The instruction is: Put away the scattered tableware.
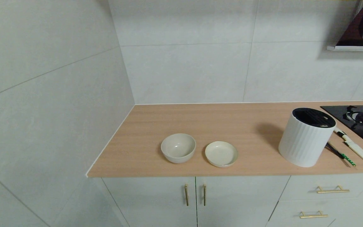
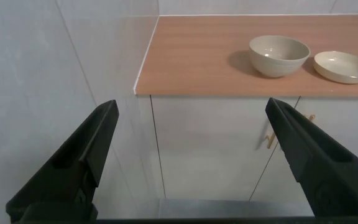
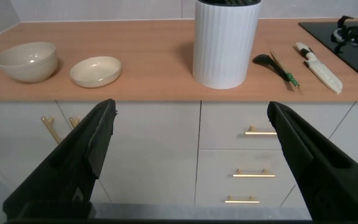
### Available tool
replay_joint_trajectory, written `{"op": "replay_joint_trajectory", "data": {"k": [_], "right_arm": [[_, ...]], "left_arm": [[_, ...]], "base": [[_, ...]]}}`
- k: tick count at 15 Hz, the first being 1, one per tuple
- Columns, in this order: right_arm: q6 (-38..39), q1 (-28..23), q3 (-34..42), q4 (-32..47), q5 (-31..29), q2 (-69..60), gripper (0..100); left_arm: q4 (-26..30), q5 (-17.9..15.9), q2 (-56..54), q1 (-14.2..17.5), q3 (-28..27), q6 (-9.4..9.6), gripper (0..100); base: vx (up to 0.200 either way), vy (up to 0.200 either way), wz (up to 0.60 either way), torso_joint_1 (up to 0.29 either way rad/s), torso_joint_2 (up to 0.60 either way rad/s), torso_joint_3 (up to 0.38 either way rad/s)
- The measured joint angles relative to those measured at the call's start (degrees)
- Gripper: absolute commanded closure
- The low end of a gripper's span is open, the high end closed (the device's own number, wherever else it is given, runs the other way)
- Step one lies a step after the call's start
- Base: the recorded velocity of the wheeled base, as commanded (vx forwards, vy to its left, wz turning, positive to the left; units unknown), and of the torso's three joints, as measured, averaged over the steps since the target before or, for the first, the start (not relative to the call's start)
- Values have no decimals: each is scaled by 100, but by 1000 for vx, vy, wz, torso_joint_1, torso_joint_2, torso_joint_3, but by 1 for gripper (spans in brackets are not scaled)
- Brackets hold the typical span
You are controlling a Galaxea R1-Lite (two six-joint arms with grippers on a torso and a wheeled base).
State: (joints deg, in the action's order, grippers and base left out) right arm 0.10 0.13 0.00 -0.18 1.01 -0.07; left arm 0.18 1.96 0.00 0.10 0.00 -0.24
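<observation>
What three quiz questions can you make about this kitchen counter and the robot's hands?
1. True or false: the bowl stands on the counter to the left of the shallow dish, as the head view shows it.
2. Which thing lies between the white holder and the stove? A) a knife B) a cup C) a sponge
3. Fill in: the left gripper and the right gripper are both ____, holding nothing.

Key: 1 true; 2 A; 3 open.
</observation>
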Motion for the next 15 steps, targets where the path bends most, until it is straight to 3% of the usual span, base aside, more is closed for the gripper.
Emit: {"op": "replay_joint_trajectory", "data": {"k": [8,15], "right_arm": [[9,-2,0,-2,0,0,0],[9,-2,-2,-4,2,0,0]], "left_arm": [[0,2,0,0,0,0,0],[0,2,0,-2,0,-2,0]], "base": [[0,0,0,0,0,0],[0,0,0,-149,326,173]]}}
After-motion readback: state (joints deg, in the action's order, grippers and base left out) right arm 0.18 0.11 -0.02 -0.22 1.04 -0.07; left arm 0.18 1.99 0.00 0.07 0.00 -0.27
